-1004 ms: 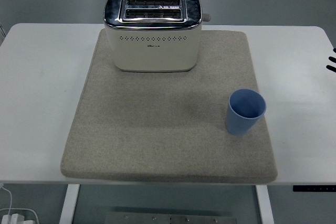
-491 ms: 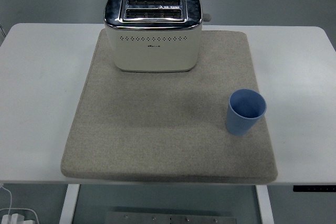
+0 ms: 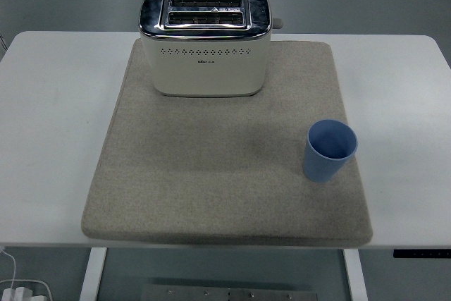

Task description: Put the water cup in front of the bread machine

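Blue cup (image 3: 330, 149) upright on mat's (image 3: 211, 174) right edge; no hand visible.

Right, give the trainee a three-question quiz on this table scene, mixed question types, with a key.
1. True or false: the light blue plastic cup stands upright on the beige felt mat.
2. Multiple choice: relative to the cream two-slot toaster with a chrome top, the cup sits A) directly in front, B) nearer the camera and off to the right, C) behind it.
3. Short answer: does either robot hand show in the head view?

Key: 1 true. 2 B. 3 No, neither hand is in view.
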